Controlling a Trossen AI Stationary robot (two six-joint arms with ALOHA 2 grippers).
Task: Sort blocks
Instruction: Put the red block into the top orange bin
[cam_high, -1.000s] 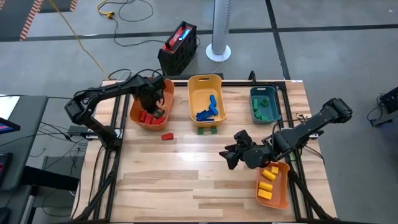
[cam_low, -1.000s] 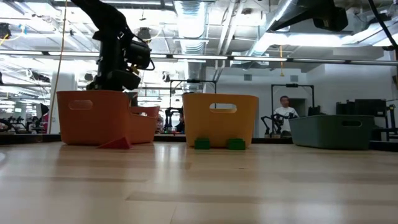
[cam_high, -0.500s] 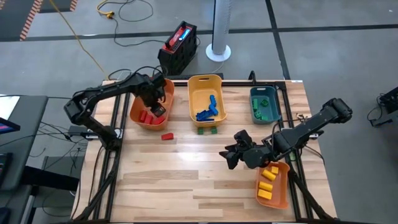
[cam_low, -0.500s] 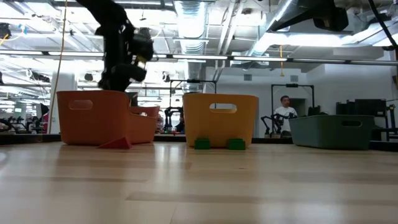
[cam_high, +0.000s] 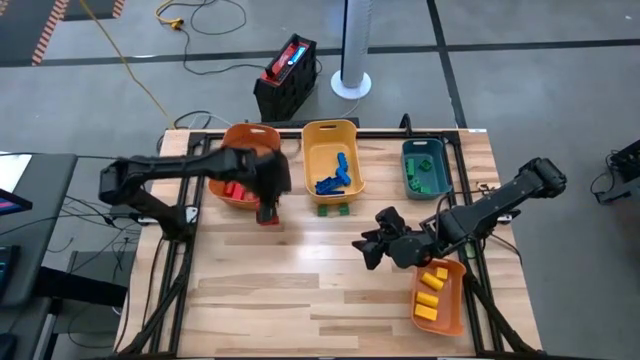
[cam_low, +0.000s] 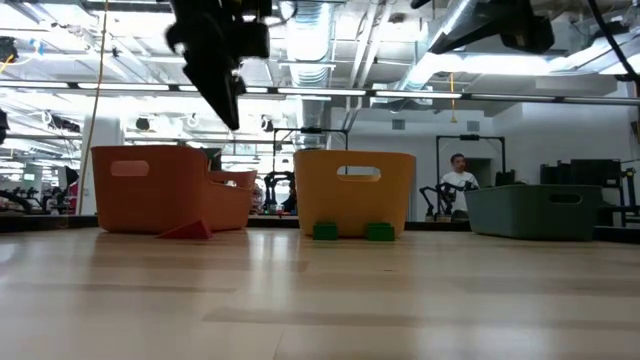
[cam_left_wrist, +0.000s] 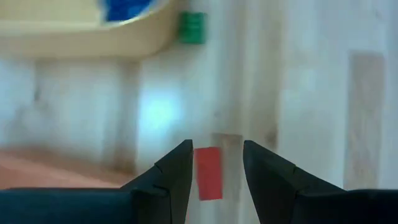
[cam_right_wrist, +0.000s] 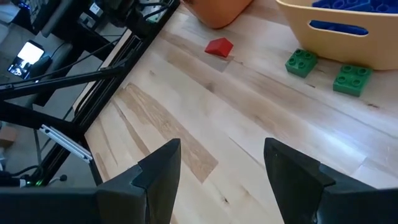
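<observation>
My left gripper (cam_left_wrist: 216, 147) is open and hangs above a red block (cam_left_wrist: 208, 173) that lies flat on the table, just near of the orange bin (cam_high: 236, 192). In the high view the gripper (cam_high: 268, 203) covers part of that block (cam_high: 268, 218). Two green blocks (cam_high: 335, 210) sit on the table against the near wall of the yellow bin (cam_high: 331, 170), which holds blue blocks. My right gripper (cam_high: 366, 252) is open and waits over the table's right half, beside a second orange bin (cam_high: 440, 296) holding yellow blocks.
A teal bin (cam_high: 424, 168) with green blocks stands at the far right. The orange bin at the far left holds red blocks. Bare wood stretches across the table's middle and near half (cam_high: 300, 290). A person (cam_low: 459, 180) stands in the room far behind.
My left gripper has swung out from over the orange bin toward the table's near edge and a little to the right, and now stands over the red block on the table. The blocks and my right arm have kept still.
</observation>
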